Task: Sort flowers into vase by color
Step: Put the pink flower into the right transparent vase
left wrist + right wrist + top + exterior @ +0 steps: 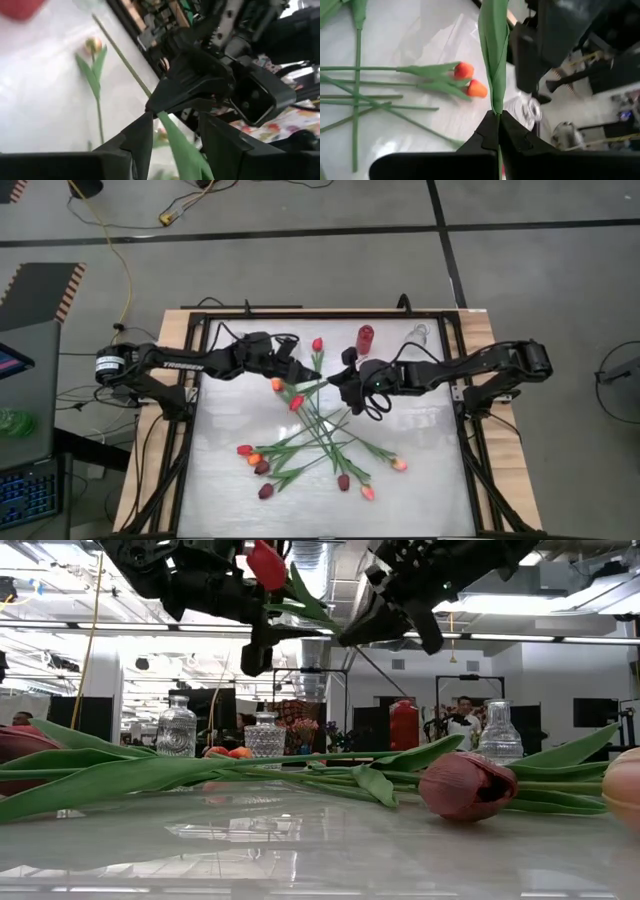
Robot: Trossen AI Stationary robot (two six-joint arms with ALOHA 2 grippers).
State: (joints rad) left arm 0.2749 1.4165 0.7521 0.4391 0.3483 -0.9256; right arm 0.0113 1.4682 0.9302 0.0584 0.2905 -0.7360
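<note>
Right pincer clamping one tulip (red), left pincer parted

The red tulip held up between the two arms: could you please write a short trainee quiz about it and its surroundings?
1. True or false: the right gripper is shut on the stem of the red tulip.
2. The vase beside the clear vase is: A blue, B red, C green.
3. Do the fingers of the left gripper stand apart or together around the tulip's leaf?

Key: 1 true; 2 B; 3 apart.
</note>
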